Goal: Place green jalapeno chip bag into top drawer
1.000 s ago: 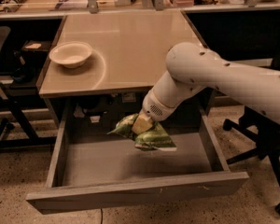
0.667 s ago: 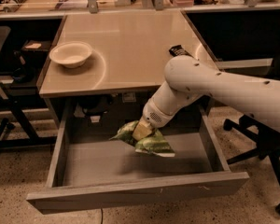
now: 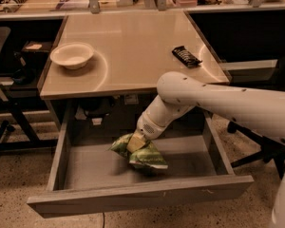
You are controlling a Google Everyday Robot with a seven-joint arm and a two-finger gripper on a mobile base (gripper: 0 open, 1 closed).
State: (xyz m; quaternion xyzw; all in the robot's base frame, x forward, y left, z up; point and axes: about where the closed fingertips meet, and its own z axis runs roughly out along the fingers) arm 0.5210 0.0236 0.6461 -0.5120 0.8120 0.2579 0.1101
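The green jalapeno chip bag (image 3: 143, 156) is crumpled and sits low inside the open top drawer (image 3: 133, 199), near its middle, touching or almost touching the drawer floor. My gripper (image 3: 135, 143) reaches down from under the desk edge into the drawer and sits on the bag's upper part; its fingers are hidden against the bag. My white arm (image 3: 218, 103) comes in from the right, across the desk's front edge.
A white bowl (image 3: 71, 55) sits at the desk's left. A small black bar wrapper (image 3: 186, 56) lies at the desk's right. Office chair legs (image 3: 256, 151) stand to the right of the drawer. A dark stand (image 3: 9, 127) is at the left.
The arm has swung lower and further into the drawer. The bag has gone down with the gripper from above the drawer floor to near the floor. The black wrapper is uncovered now.
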